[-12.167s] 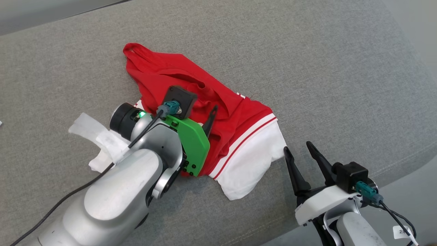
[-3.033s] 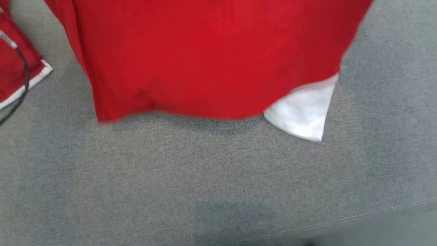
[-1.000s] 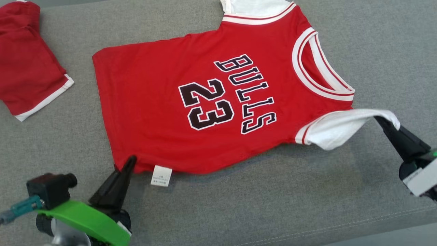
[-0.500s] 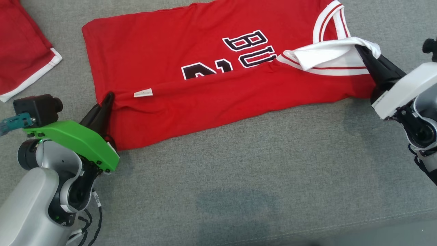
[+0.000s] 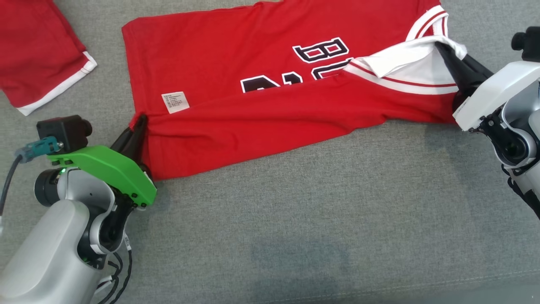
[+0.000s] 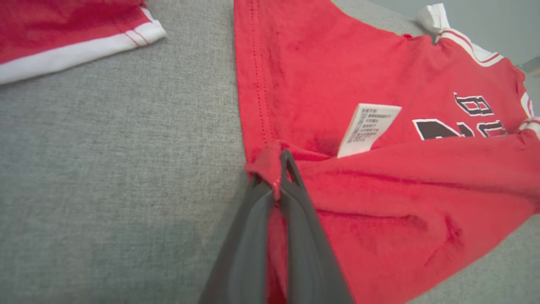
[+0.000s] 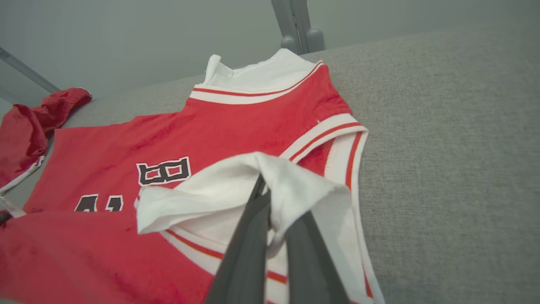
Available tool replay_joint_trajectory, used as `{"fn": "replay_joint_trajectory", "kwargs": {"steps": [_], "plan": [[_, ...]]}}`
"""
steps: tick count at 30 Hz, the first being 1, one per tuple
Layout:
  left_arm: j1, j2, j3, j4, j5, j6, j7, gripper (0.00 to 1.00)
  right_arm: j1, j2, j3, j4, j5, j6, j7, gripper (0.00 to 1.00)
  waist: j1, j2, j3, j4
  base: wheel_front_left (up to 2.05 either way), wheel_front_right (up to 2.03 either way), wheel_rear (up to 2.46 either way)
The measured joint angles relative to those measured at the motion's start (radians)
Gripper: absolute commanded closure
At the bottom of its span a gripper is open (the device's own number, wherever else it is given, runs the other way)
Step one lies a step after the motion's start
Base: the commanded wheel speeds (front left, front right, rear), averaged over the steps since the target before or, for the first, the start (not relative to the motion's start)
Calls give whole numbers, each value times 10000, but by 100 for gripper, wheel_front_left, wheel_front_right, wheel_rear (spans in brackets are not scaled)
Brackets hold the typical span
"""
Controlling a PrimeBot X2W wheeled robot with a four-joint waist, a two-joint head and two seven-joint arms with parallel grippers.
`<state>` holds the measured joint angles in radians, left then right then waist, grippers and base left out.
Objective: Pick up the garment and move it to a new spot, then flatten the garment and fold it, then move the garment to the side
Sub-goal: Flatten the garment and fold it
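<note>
Your left gripper (image 6: 282, 169) is pressed together on the hem corner of the jersey (image 5: 261, 114), with a small tuft of red cloth pinched between the two dark fingers. Your right gripper (image 7: 261, 185) is likewise closed, on the white sleeve (image 7: 236, 181), whose cloth drapes over the fingertips. Between the two grips, the near long side of the jersey is lifted and turned over towards the printed front, so the fold crosses the lettering and the care label (image 5: 175, 102) lies exposed on the red body. The rest of the jersey lies flat on the grey cushion (image 5: 295, 219), in the far half of the head view. Treat the cloth as light, limp and slightly stretchy: it will sag between the grips and hold no shape. Take hold at stitched edges, namely the hem corner and the sleeve band, with mild tension between both arms. The left pinch appears shallow, though the wrist view is too close to confirm how much cloth is held. A second red garment (image 5: 38, 50) lies well apart at the far left; keep the hem clear of it. The cushion's far edge runs just beyond the far sleeve (image 7: 253, 71). Open room lies on the near side, bounded by the front seam (image 5: 485, 278).
</note>
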<state>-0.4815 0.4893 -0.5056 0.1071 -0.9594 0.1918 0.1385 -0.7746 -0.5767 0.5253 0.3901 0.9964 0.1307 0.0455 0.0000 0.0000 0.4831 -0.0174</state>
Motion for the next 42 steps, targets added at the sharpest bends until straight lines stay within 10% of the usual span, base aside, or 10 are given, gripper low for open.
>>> {"fn": "replay_joint_trajectory", "kwargs": {"steps": [2,17,39,40,41,42], "plan": [[-6,-42,-71,92,42,-40,-113,0,-64,10,42,196,0,0,-176,0,0,0,-84,28,0,0,0],[2301,972,-167,-2435,-56,602,117,0,2144,-2533,90,-1778,-1482,0,2056,0,0,0,-817,-231,0,0,0],[961,161,-637,-625,-343,84,702,0,2489,-420,-2437,-1810,-3405,10,4456,0,0,0,-29,248,0,0,0],[908,167,-688,-552,-349,-8,763,82,2512,-355,-2454,-1766,-3400,8,4619,0,1,0,-38,242,0,0,0],[881,174,-713,-493,-393,-127,807,82,2530,-303,-2443,-1722,-3340,8,4836,0,0,0,-47,235,0,0,0],[851,217,-786,-474,-414,-282,913,100,2524,-280,-2418,-1722,-3191,8,5024,95,0,0,-61,228,0,0,0]]}}
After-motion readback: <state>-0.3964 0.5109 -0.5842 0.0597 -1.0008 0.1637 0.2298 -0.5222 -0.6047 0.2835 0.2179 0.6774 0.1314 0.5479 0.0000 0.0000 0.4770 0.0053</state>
